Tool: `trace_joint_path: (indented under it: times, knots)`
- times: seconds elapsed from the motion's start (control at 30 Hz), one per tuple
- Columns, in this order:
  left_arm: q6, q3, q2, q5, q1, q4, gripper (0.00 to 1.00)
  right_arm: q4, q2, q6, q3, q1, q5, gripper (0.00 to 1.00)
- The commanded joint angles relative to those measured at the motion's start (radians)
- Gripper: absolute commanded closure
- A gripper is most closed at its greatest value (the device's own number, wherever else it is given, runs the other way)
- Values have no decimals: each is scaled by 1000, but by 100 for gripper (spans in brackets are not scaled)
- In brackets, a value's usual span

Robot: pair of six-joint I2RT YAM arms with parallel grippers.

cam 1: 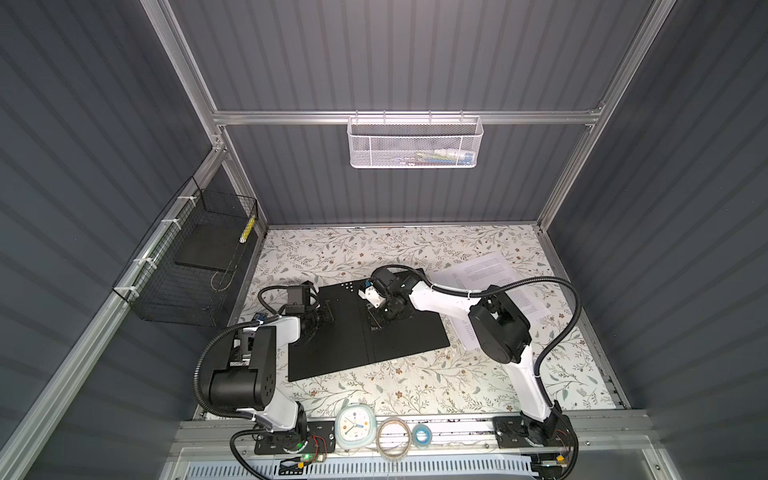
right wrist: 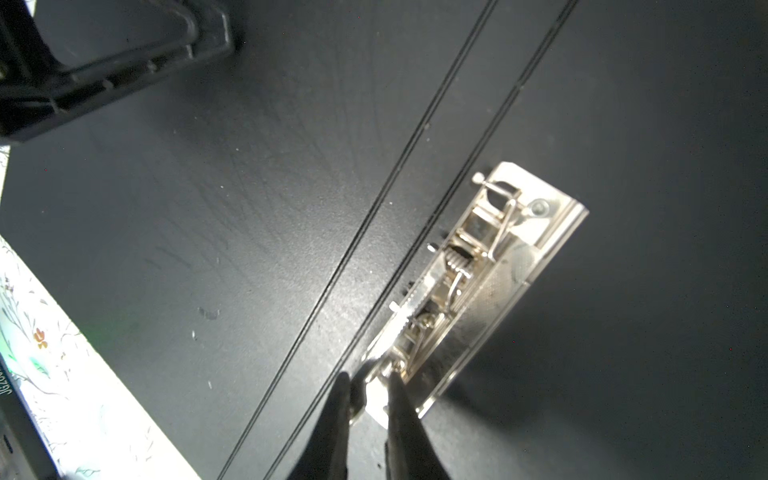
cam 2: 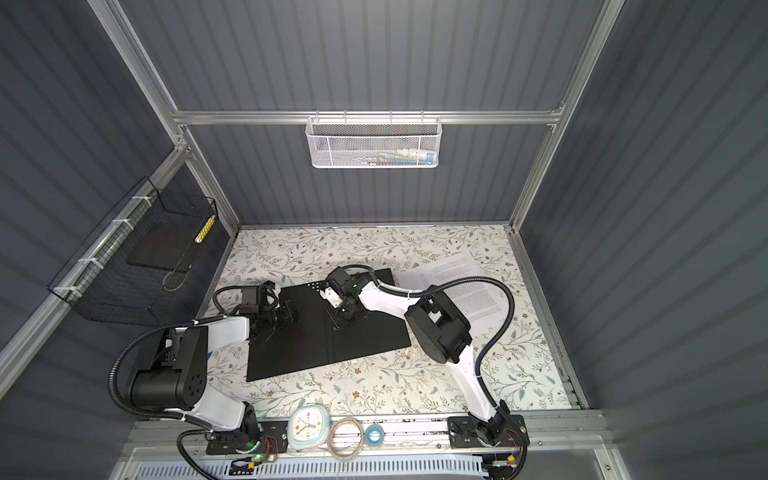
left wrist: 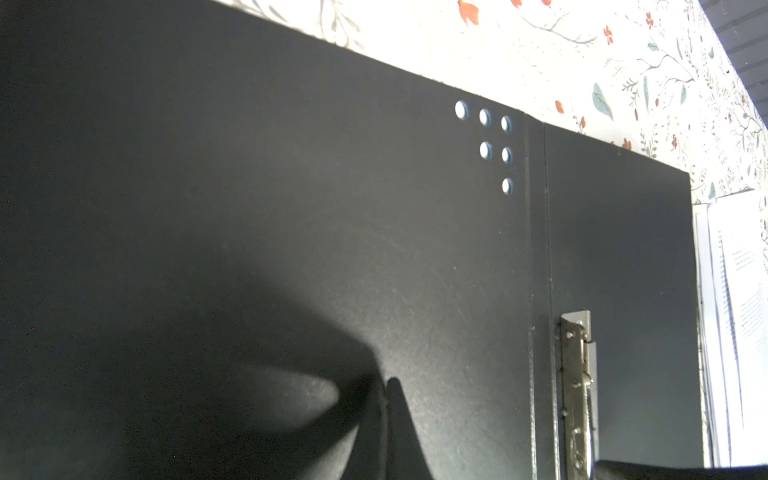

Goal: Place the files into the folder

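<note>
Between R jaws: clip end, on open folder.

Got the left arm bent hard at the elbow, forearm laid out flat toward the middle. Then the left gripper, pinched fully shut, fingers tip to tip. Over on the other side, seeing the right arm stretched long, elbow high, forearm reaching across to the middle, wrist tipped over, right gripper aimed steeply down. Fingers there just a sliver apart; can't tell if properly clamped or not.
</note>
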State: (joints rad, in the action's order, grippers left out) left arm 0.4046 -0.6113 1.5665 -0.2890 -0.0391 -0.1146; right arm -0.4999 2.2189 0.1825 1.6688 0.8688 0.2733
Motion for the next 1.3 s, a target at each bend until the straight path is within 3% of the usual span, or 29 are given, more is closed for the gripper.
trace_joint_path:
  times: [0.0, 1.27]
  knots:
    - [3, 12, 43, 19, 4, 97, 96, -43, 28, -2, 19, 7, -23, 83]
    - [2, 7, 53, 14, 5, 101, 96, -147, 16, -67, -1, 35, -137, 91]
